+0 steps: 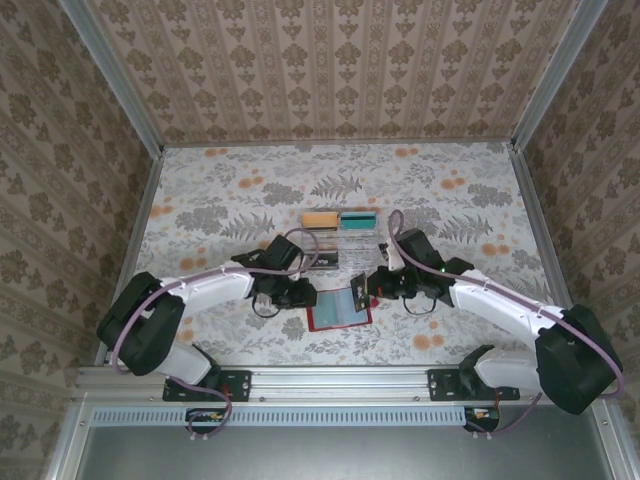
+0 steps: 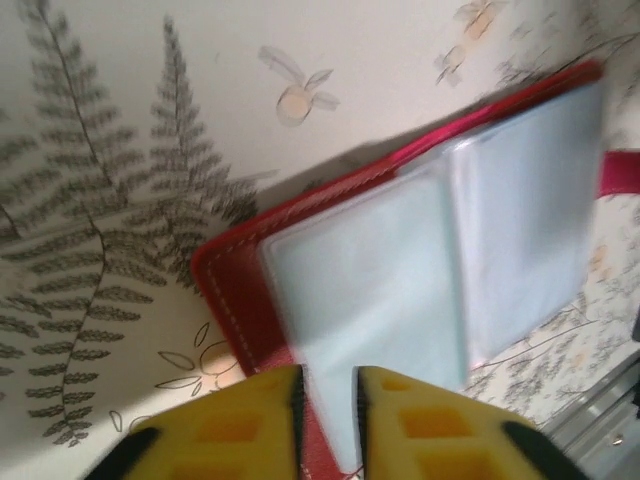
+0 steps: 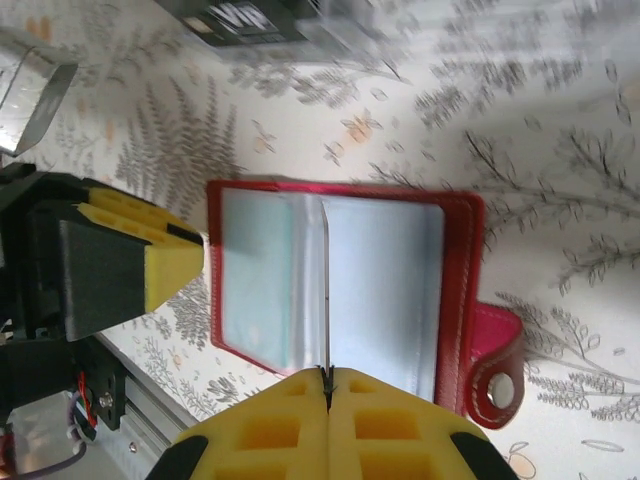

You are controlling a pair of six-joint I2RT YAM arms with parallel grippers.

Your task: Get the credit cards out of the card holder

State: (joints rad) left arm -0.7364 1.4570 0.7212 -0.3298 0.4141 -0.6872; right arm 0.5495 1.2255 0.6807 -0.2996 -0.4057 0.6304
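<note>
We see the red card holder (image 1: 338, 310) lying open on the floral desk (image 1: 220, 200), near its front edge, between the two tools. The right tool (image 3: 327, 382) is pinched closed on a dark credit card, holding it upright on edge. The left tool (image 2: 328, 390) has its jaws a narrow slit apart. A clear sleeve's corner lies in the gap, and we cannot tell whether it touches.
</note>
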